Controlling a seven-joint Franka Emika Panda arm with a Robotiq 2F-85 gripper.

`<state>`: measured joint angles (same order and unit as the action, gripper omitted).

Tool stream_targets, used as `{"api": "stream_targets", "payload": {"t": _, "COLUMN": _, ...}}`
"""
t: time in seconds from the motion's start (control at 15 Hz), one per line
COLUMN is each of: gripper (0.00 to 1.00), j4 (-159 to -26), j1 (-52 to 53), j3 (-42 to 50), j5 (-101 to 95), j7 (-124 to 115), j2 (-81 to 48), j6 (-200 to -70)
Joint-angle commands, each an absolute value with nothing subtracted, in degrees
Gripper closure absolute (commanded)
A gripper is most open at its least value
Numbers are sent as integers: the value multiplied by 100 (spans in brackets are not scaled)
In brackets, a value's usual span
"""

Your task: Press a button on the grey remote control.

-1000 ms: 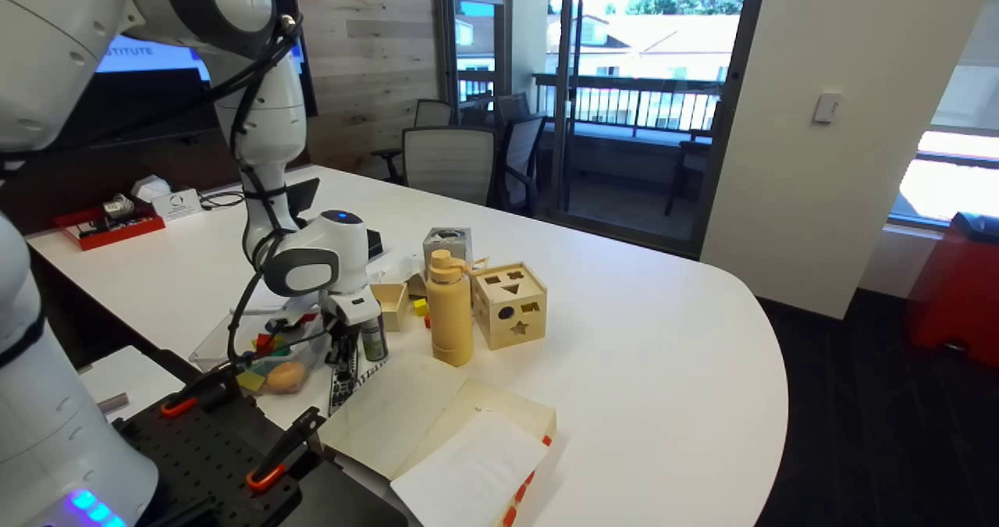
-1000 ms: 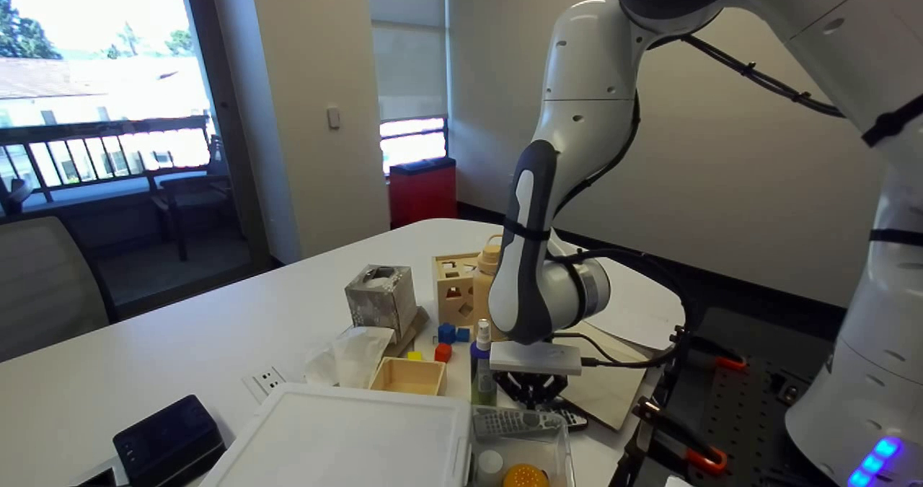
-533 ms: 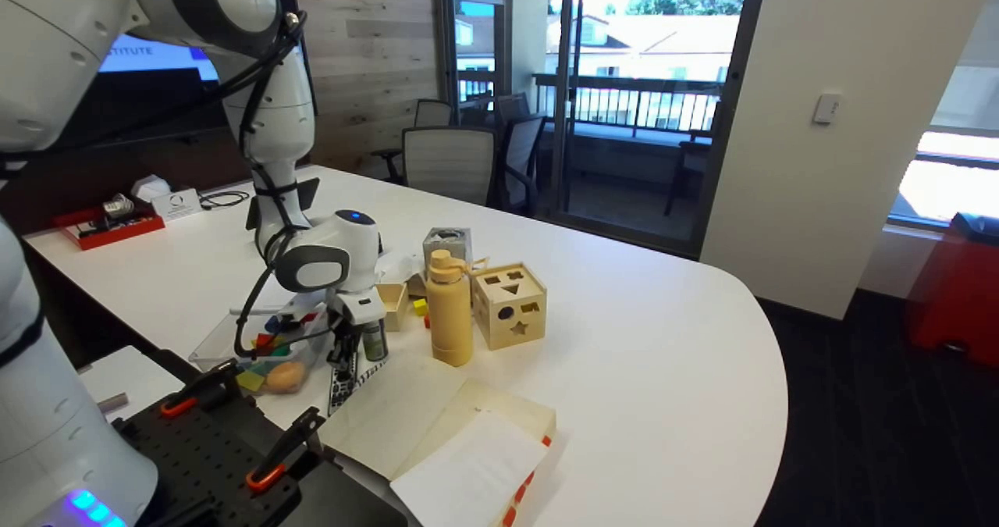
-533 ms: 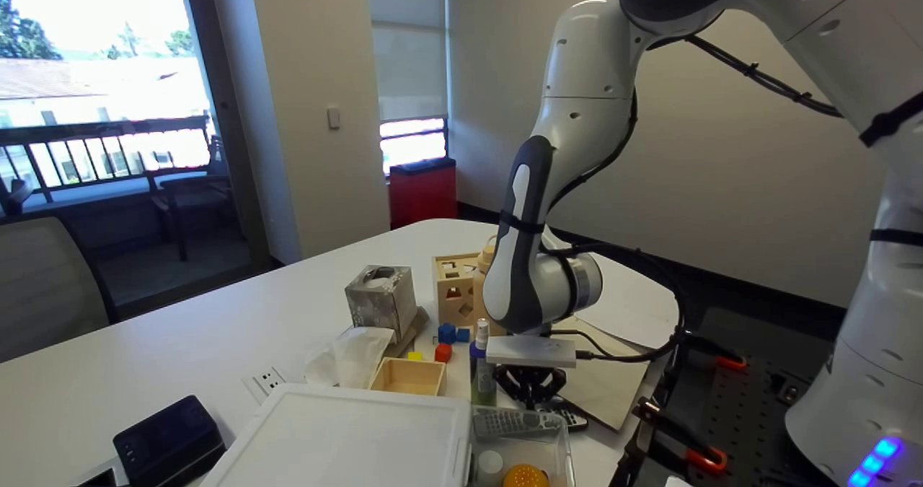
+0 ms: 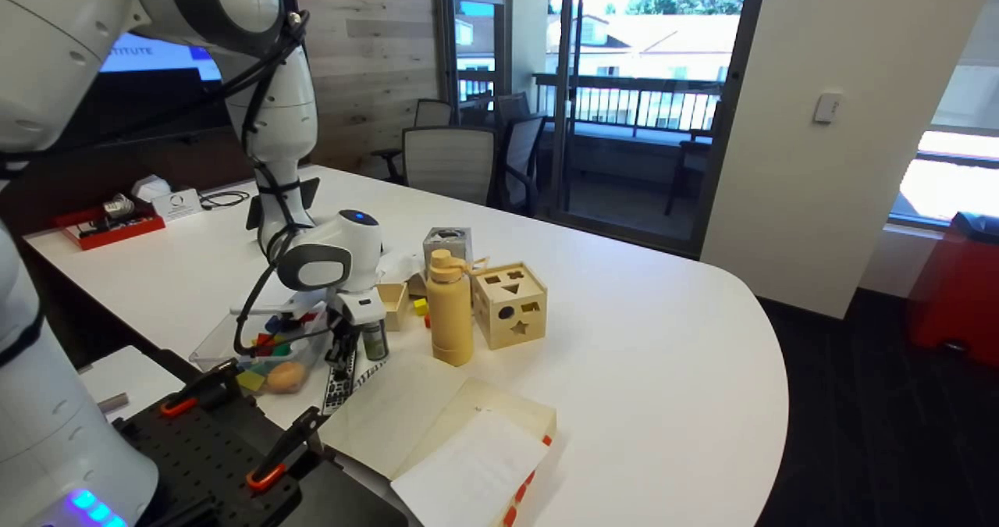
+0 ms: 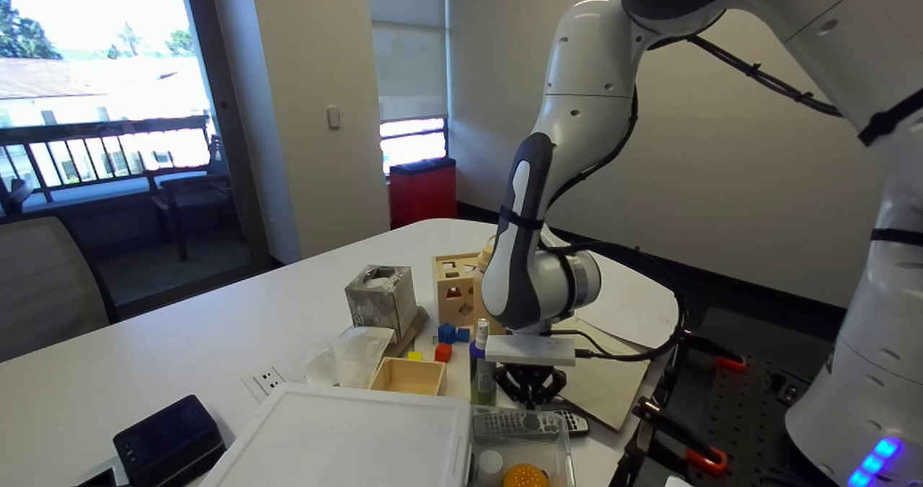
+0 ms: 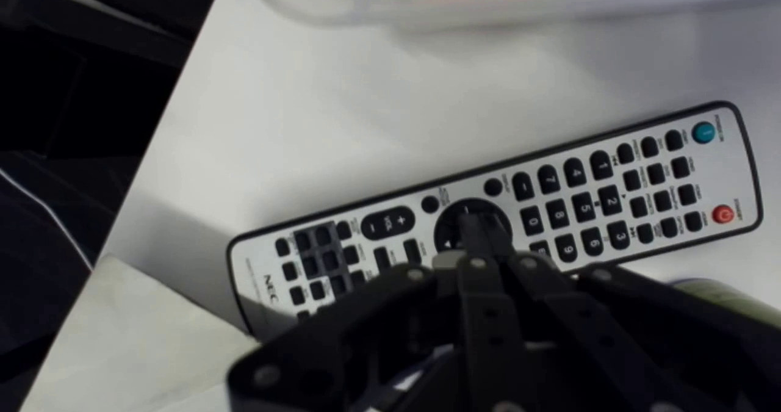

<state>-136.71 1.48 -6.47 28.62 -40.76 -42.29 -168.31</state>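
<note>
The grey remote control (image 7: 573, 207) lies on the white table, silver-faced with black buttons, a green button and a red button. It shows in both exterior views (image 5: 338, 394) (image 6: 575, 422), partly behind the clear bin in the latter. My gripper (image 7: 485, 220) points down with its fingers together and nothing between them. Its fingertips are over the remote's round black navigation pad and hide part of it. I cannot tell whether they touch it. The gripper also shows low over the remote in both exterior views (image 5: 341, 369) (image 6: 531, 404).
A clear bin (image 6: 566, 458) of toys stands beside the remote. A spray bottle (image 5: 375, 340) stands close on the opposite side. An open cream folder box (image 5: 406, 410) lies near the remote's end. A yellow bottle (image 5: 451, 316) and a wooden shape cube (image 5: 511, 308) stand farther off.
The arm has shifted slightly, rightward in an exterior view, mostly in the first half second. The gripper stays shut. The remote's visible end has moved a little and its face shows brighter.
</note>
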Motion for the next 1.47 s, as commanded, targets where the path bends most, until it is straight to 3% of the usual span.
{"api": "stream_targets", "payload": {"t": 0.0, "gripper": 100, "j4": -13979, "j1": -4, "j3": -866, "j5": 3032, "j7": -3924, "j2": -3960, "j6": -16804}}
{"api": "stream_targets", "payload": {"t": 0.67, "gripper": 100, "j4": -14912, "j1": -14, "j3": -1229, "j5": 3113, "j7": -4049, "j2": -3088, "j6": -18152}}
{"api": "stream_targets", "payload": {"t": 1.07, "gripper": 100, "j4": -15517, "j1": -130, "j3": -1375, "j5": 3092, "j7": -4102, "j2": -1943, "j6": -17752}}
{"api": "stream_targets", "payload": {"t": 1.4, "gripper": 100, "j4": -15832, "j1": 474, "j3": -663, "j5": 2716, "j7": -4385, "j2": -445, "j6": -16661}}
